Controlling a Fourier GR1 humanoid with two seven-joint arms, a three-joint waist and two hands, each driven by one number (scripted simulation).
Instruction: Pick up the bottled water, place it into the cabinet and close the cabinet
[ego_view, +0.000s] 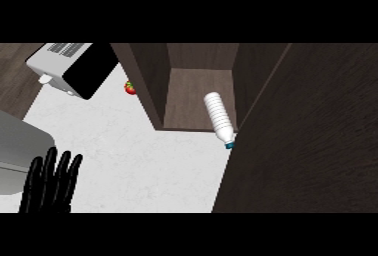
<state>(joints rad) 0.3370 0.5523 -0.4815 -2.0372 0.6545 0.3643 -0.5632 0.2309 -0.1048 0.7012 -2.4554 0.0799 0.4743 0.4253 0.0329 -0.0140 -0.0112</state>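
The water bottle (218, 119) lies on its side in the open cabinet (198, 102), its blue cap poking out over the near edge of the shelf, so placing looks done and only the closing remains. The left robot hand (50, 181) rests at the near left, fingers straight and spread, holding nothing. The right robot hand is out of sight. The big dark cabinet door (310, 135) fills the right side and hides the tabletop (133, 150) beyond it.
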